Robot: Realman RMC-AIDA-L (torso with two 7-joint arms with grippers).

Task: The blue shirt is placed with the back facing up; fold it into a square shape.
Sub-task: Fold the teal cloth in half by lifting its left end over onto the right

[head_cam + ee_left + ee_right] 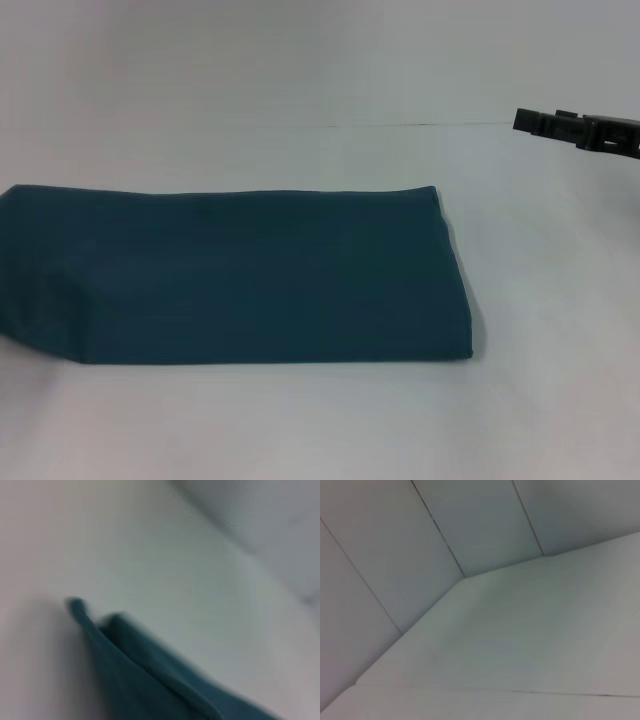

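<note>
Blue shirt folded to a long band on the white table, right gripper parked far right.

White table (300, 430) fills the head view; wall behind it. The blue shirt (240, 275) lies left of centre as a wide rectangle, its left end lifted off the table and running off the left edge, its right end a clean fold, near-left corner slightly rounded and lumpy. The left wrist view shows a shirt (145, 680) edge close up, two layers stacked, one corner poking up off the table (165, 555). Right gripper (575, 130) is at the far right, above the table and well apart from the shirt; cannot tell its opening. Left gripper not visible. The right wrist view shows only bare table (520, 645) and wall panels (470, 520).
</note>
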